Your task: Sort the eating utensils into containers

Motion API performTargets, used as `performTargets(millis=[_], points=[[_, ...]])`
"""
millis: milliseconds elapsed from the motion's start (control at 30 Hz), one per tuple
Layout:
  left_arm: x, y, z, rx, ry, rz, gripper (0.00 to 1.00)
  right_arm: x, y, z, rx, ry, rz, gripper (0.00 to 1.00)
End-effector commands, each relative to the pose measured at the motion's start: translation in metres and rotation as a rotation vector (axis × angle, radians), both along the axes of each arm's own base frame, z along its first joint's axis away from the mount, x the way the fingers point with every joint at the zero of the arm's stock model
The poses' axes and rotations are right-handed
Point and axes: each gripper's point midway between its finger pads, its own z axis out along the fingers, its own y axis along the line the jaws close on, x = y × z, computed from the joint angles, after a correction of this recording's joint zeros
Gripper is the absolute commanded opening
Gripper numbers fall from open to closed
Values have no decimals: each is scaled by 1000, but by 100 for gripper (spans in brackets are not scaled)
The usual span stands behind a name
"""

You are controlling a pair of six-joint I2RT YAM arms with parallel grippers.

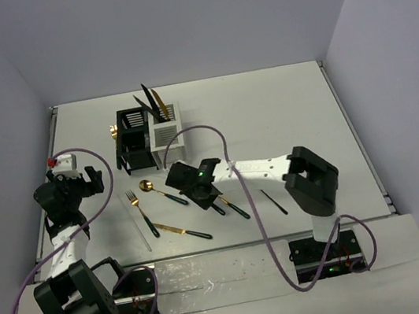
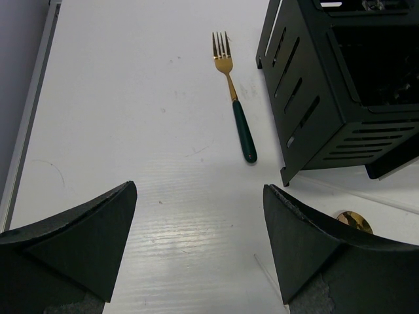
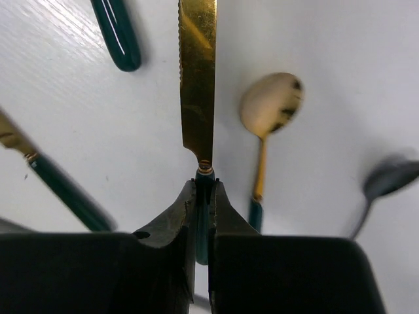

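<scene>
My right gripper (image 3: pixel 201 188) is shut on the green handle of a gold-bladed knife (image 3: pixel 198 85), whose blade points away from it. In the top view this gripper (image 1: pixel 196 184) is mid-table, in front of the joined black caddy (image 1: pixel 133 139) and white caddy (image 1: pixel 166 133). The white one holds a few dark and gold utensils (image 1: pixel 154 102). On the table lie a gold fork (image 1: pixel 140 212), a gold spoon (image 1: pixel 159 190), another gold knife (image 1: pixel 183 230) and dark utensils (image 1: pixel 233 206). My left gripper (image 2: pixel 200 193) is open and empty at the left (image 1: pixel 92 180).
The left wrist view shows a gold fork (image 2: pixel 232 91) beside the black caddy (image 2: pixel 340 91) and a gold round piece (image 2: pixel 354 221). A gold spoon (image 3: pixel 270 104) and a dark spoon (image 3: pixel 391 178) lie to the right of the held knife. A thin clear stick (image 1: pixel 142 230) lies by the fork.
</scene>
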Motion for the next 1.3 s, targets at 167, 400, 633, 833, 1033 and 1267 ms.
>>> performTargets(millis=[167, 400, 633, 833, 1033, 1267], points=[[7, 2, 20, 13, -44, -18, 88, 30, 4, 156, 265, -377, -20, 0], [7, 2, 20, 13, -45, -17, 88, 91, 14, 286, 637, -896, -97, 0], [5, 3, 22, 17, -53, -14, 88, 183, 43, 327, 950, -1139, -165, 0], [5, 1, 21, 16, -51, -22, 88, 263, 82, 284, 958, -1177, -163, 0], [5, 0, 21, 16, -50, -28, 87, 307, 100, 251, 914, -1160, -153, 0], [5, -1, 21, 19, -53, -35, 87, 320, 103, 180, 769, -993, -125, 0]])
